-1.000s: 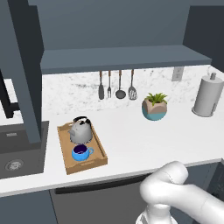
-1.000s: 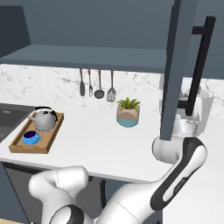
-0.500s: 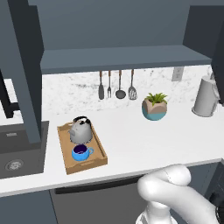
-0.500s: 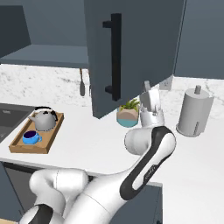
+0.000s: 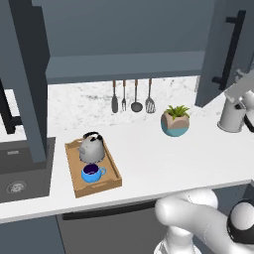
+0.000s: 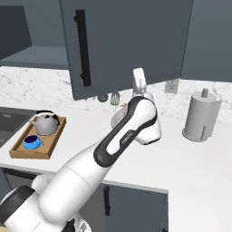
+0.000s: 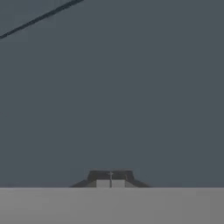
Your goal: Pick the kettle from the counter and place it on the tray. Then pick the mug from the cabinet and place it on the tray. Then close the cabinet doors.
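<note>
The grey kettle (image 5: 92,148) (image 6: 45,123) and the blue mug (image 5: 91,173) (image 6: 31,142) both sit on the wooden tray (image 5: 112,171) (image 6: 18,144), on the left of the white counter (image 5: 163,158). The wall cabinet shelf (image 5: 124,67) is bare. The left cabinet door (image 5: 25,84) stands wide open. The right cabinet door (image 6: 131,41) (image 5: 221,54) hangs partly swung in, its black bar handle (image 6: 81,47) facing the room. My gripper (image 6: 137,73) (image 7: 110,178) is shut, holds nothing, and has its tips against that door's dark panel (image 7: 113,87) near its lower edge.
A teal-and-beige plant pot (image 5: 174,121) stands mid-counter under hanging utensils (image 5: 133,96). A grey paper-towel holder (image 6: 199,115) (image 5: 232,114) is at the right. A sink (image 5: 15,173) lies left of the tray. My arm (image 6: 127,131) reaches over the counter's middle.
The right cabinet door has swung leftward toward the cabinet, and my arm and shut gripper have moved with it. The kettle, mug and tray have stayed put.
</note>
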{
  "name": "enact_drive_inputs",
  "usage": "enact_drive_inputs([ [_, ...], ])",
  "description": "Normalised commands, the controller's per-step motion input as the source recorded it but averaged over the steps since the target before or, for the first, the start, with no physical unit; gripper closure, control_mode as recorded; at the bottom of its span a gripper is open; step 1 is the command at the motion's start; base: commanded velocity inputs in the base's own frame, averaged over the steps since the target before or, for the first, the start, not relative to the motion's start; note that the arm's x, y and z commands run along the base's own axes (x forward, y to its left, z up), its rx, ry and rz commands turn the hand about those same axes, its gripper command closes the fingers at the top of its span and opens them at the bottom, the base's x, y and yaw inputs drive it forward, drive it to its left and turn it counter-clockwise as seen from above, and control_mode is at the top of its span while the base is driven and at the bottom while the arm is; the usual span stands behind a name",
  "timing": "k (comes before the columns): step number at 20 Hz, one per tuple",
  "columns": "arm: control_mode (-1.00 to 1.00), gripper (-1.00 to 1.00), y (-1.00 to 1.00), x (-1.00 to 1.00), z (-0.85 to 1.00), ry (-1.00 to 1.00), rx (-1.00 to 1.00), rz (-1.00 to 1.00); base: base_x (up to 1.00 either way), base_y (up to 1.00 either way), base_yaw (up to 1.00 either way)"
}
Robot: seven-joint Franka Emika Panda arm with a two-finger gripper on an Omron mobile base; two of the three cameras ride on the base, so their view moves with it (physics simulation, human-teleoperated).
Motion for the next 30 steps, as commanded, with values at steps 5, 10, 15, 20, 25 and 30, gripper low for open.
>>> enact_drive_inputs([
  [5,-1.0,1.0,0.71,0.52,0.06,0.43,-0.13,-0.16,0.0,0.0,0.0],
  [10,-1.0,1.0,0.99,0.94,-0.02,0.28,-0.12,-0.05,0.0,0.0,0.0],
  [15,-1.0,1.0,0.98,1.0,-0.2,0.21,-0.08,0.0,0.0,0.0,0.0],
  [20,-1.0,1.0,0.74,1.0,-0.13,0.13,0.0,0.0,0.0,0.0,0.0],
  [25,-1.0,1.0,0.67,0.99,-0.12,0.08,0.0,0.0,0.0,0.0,0.0],
  [30,-1.0,1.0,0.5,0.94,-0.25,0.02,0.0,-0.01,0.0,0.0,0.0],
])
